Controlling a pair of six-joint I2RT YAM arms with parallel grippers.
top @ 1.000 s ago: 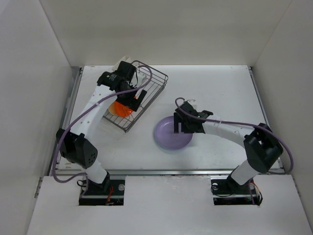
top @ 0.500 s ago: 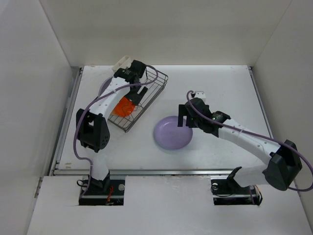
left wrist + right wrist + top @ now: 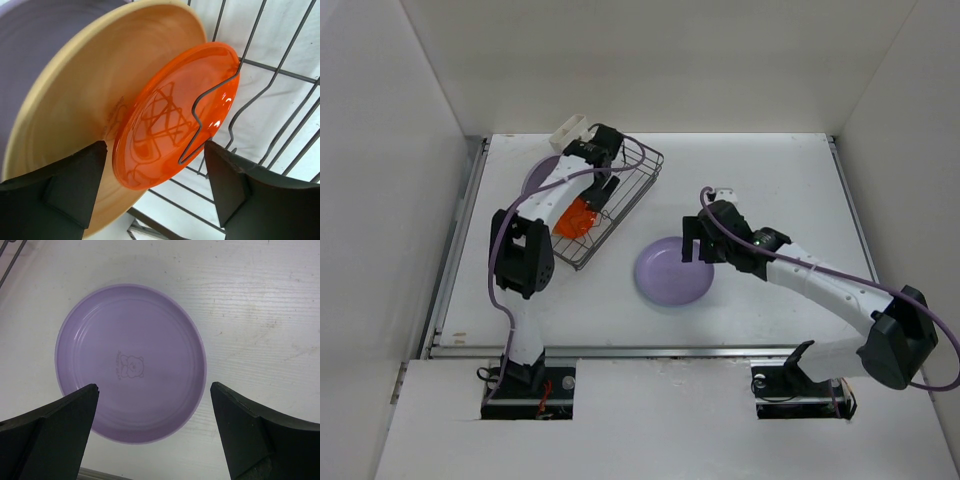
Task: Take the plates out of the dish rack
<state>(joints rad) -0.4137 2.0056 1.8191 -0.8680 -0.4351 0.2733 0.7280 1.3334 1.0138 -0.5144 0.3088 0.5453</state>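
Note:
The dish rack (image 3: pixel 630 190) stands at the back left. In the left wrist view a red-orange plate (image 3: pixel 175 110) stands on edge behind a wavy wire of the rack (image 3: pixel 280 115), leaning on a tan-yellow plate (image 3: pixel 75 100), with a lavender plate (image 3: pixel 30 45) behind that. My left gripper (image 3: pixel 155 147) is open, its fingers on either side of the red-orange plate's lower rim, not touching it. From above it (image 3: pixel 601 190) is inside the rack, by the red-orange plate (image 3: pixel 575 220). A second lavender plate (image 3: pixel 670 275) lies flat on the table. My right gripper (image 3: pixel 696 248) hovers open over its (image 3: pixel 130 362) right part.
A white cutlery holder (image 3: pixel 568 128) sits at the rack's far left corner. White walls close in the table (image 3: pixel 770 180) on three sides. A metal rail (image 3: pixel 455 230) runs along the left edge.
My left arm has folded its elbow in and pushed the gripper deeper into the rack. My right arm swung its elbow out to the right and raised its gripper, the gripper shifting slightly back over the plate on the table.

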